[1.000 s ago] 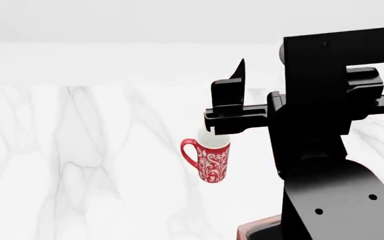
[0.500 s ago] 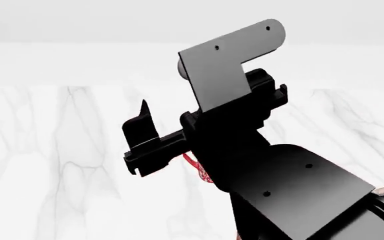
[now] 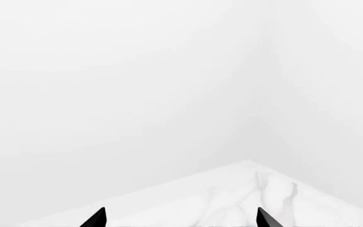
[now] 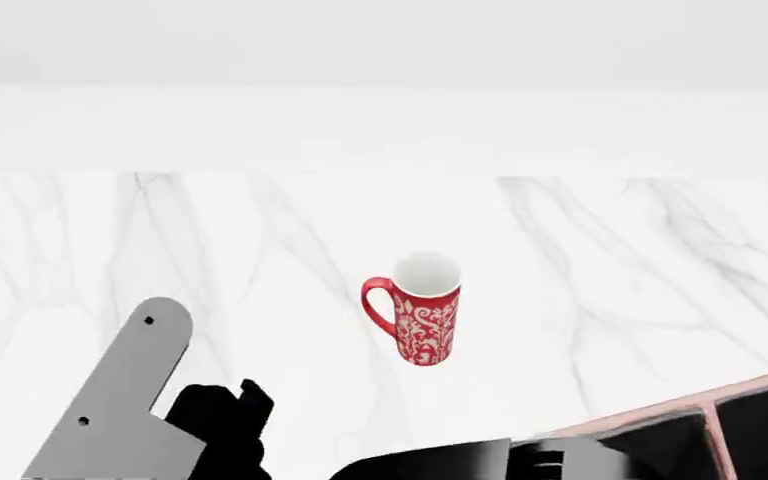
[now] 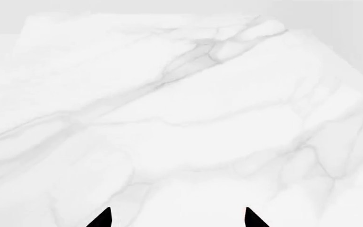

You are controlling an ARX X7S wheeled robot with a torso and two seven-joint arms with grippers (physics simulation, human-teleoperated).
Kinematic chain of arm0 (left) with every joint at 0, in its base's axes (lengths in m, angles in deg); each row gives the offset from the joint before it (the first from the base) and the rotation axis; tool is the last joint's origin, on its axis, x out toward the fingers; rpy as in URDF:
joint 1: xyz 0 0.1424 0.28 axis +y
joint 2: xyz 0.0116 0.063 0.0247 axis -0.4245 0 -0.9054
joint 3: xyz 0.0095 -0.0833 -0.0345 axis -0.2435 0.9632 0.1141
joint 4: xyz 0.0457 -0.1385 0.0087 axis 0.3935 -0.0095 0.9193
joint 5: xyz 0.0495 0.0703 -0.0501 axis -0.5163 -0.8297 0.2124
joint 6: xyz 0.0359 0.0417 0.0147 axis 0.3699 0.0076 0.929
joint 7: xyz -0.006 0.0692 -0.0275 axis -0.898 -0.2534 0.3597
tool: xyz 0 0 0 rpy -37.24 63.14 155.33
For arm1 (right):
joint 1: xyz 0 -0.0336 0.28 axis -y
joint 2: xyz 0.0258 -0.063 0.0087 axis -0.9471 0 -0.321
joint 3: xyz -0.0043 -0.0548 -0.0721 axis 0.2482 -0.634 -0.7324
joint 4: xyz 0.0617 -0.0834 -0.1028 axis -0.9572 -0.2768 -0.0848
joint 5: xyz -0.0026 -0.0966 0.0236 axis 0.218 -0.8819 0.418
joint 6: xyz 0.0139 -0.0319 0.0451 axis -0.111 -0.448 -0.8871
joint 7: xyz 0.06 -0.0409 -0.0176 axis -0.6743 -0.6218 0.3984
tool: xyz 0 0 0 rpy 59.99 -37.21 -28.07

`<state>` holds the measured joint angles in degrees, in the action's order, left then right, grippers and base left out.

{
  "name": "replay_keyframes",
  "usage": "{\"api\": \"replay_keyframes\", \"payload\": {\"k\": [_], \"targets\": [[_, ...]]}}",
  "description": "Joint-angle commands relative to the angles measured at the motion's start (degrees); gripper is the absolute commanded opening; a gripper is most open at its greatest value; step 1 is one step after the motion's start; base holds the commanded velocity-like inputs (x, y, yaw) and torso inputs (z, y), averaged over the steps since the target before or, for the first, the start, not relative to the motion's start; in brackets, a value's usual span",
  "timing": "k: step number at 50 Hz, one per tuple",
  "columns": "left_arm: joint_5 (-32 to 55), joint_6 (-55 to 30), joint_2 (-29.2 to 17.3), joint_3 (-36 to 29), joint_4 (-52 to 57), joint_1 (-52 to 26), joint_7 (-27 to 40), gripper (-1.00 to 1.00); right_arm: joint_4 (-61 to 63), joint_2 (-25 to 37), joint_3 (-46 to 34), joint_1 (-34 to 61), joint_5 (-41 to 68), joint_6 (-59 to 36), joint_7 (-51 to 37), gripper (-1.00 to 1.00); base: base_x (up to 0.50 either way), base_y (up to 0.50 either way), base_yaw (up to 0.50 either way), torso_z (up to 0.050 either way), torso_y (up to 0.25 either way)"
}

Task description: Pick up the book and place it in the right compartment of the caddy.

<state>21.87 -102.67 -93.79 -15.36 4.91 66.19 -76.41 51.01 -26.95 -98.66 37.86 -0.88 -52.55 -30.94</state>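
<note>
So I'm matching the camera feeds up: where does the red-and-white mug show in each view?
Head view: mug upright at centre on the marble table, apart from the caddy at lower right.
Left wrist view: not in it.
Right wrist view: not in it.
Shared landmark: the grey-veined marble table.
</note>
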Motion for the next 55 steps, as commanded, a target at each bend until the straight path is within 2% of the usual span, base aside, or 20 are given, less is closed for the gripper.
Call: {"api": "replay_keyframes", "payload": {"k": [1, 6, 22, 38, 55], "targets": [[-0.3, -0.3, 1.0, 1.3, 0.6, 0.2, -1.3, 1.0, 5.9, 0.8, -6.9, -1.7, 4.1, 2.0, 5.4, 1.0, 0.0, 0.0, 0.0, 0.0, 0.0], [-0.5, 0.1, 1.2, 0.8, 0.5, 0.4, -1.4, 1.0, 7.3, 2.2, -9.1, -2.1, 2.7, 3.5, 7.5, 1.0, 0.0, 0.0, 0.0, 0.0, 0.0], [-0.1, 0.0, 1.1, 1.4, 0.5, 0.7, -1.5, 1.0, 7.0, 2.6, -11.1, -1.9, 4.3, 4.0, 6.4, 1.0, 0.0, 0.0, 0.0, 0.0, 0.0], [0.2, -0.1, 1.1, 1.4, 0.8, 0.9, -1.5, 1.0, 3.2, 5.8, -15.1, -2.5, -4.5, 8.4, 7.7, 1.0, 0.0, 0.0, 0.0, 0.0, 0.0], [0.6, -0.6, 0.8, 1.3, 1.4, 0.6, -1.1, 1.0, -0.4, 7.7, -18.7, -5.2, -7.2, 10.3, 8.4, 1.0, 0.0, 0.0, 0.0, 0.0, 0.0]]}}
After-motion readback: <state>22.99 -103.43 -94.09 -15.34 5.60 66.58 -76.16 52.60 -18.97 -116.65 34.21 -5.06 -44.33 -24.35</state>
